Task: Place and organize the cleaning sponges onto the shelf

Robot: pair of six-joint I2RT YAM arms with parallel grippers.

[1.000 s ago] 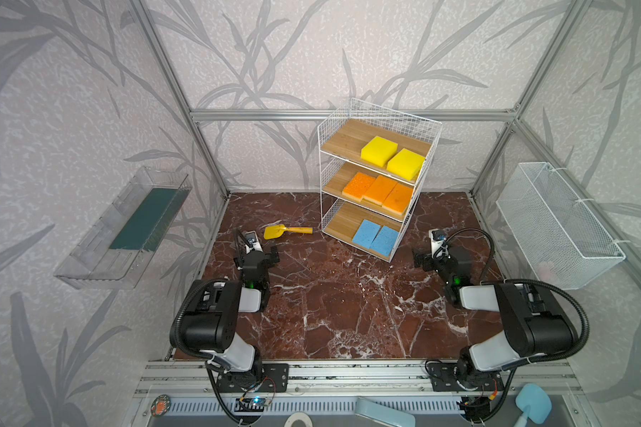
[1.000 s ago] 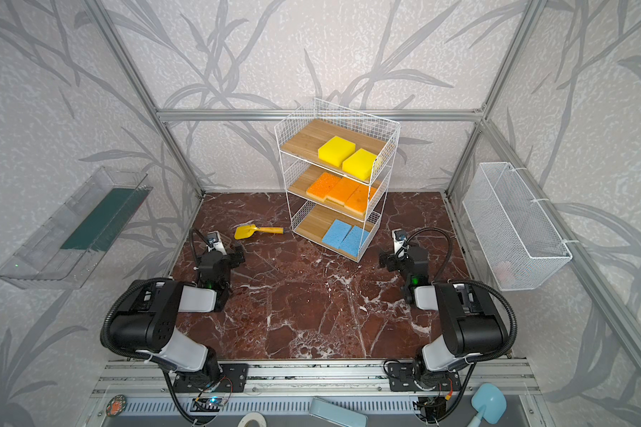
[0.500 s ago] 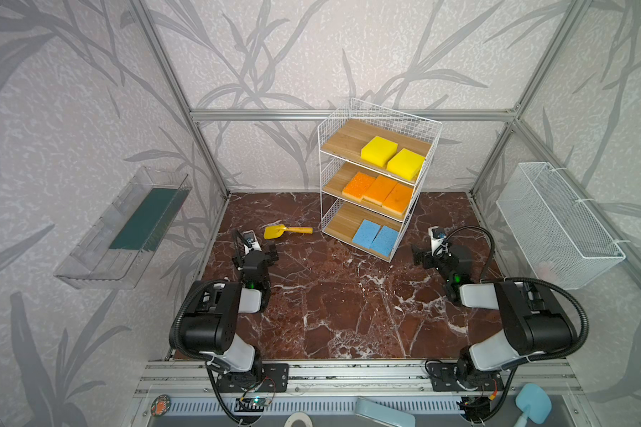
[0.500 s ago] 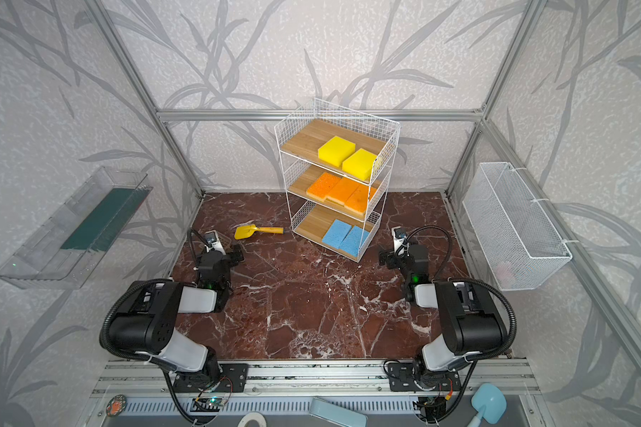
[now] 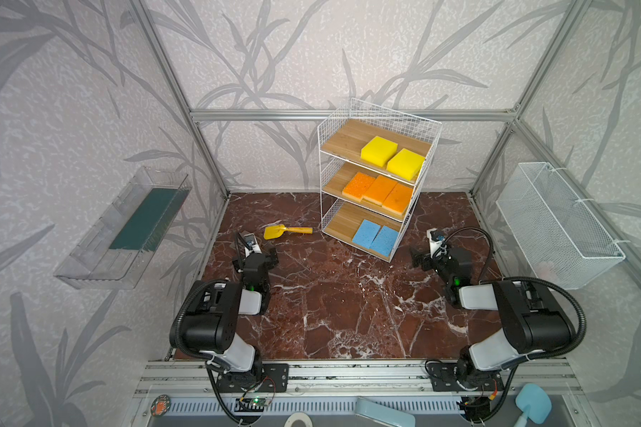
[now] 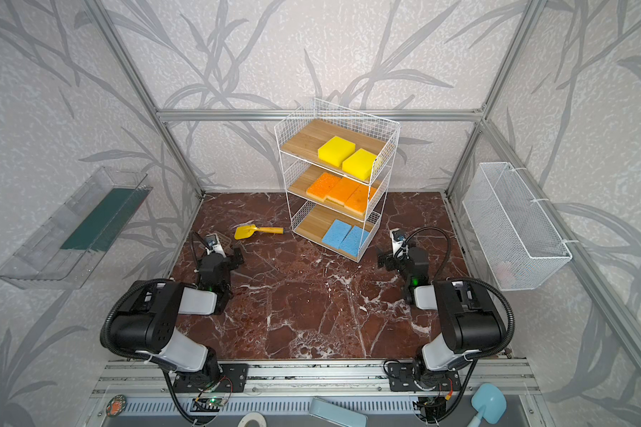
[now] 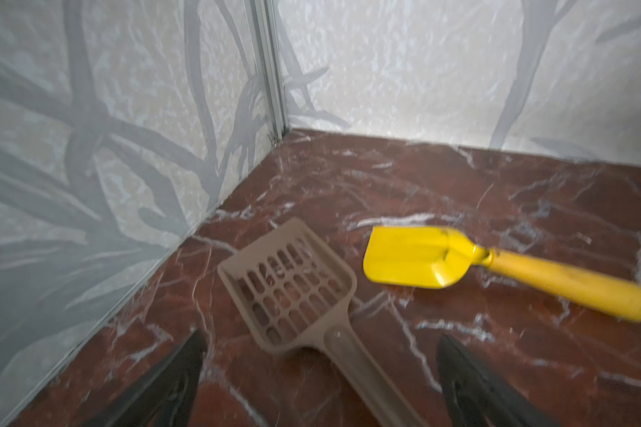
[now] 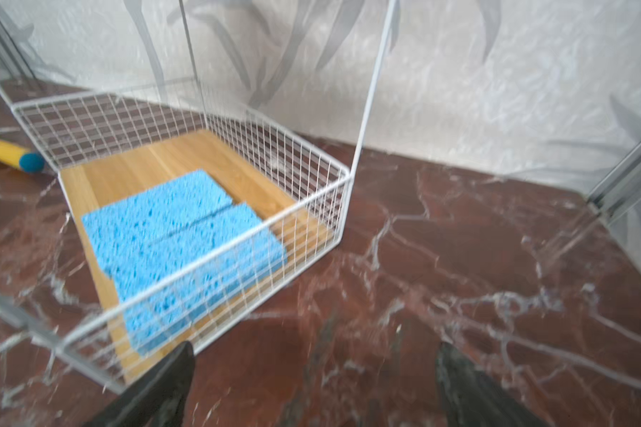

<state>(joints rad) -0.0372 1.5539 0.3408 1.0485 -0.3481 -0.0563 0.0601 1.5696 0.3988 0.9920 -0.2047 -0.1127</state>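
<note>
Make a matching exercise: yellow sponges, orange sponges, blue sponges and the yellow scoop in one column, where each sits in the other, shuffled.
Things:
1. yellow sponges
2. orange sponges
3. blue sponges
4. yellow scoop

Places:
A. bottom board
B. marble tabletop
C. top board
D. middle board

Pairs: 1-C, 2-D, 3-A, 4-B

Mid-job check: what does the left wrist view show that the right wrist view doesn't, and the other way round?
Left wrist only: a brown slotted scoop lying on the floor, and the blade of the yellow scoop beside it.
Right wrist only: the bottom tier of the shelf, with two blue sponges lying flat side by side on its board.
Both: the red marble floor, the patterned wall, and the yellow scoop's handle, of which the right wrist view shows only the end.
</note>
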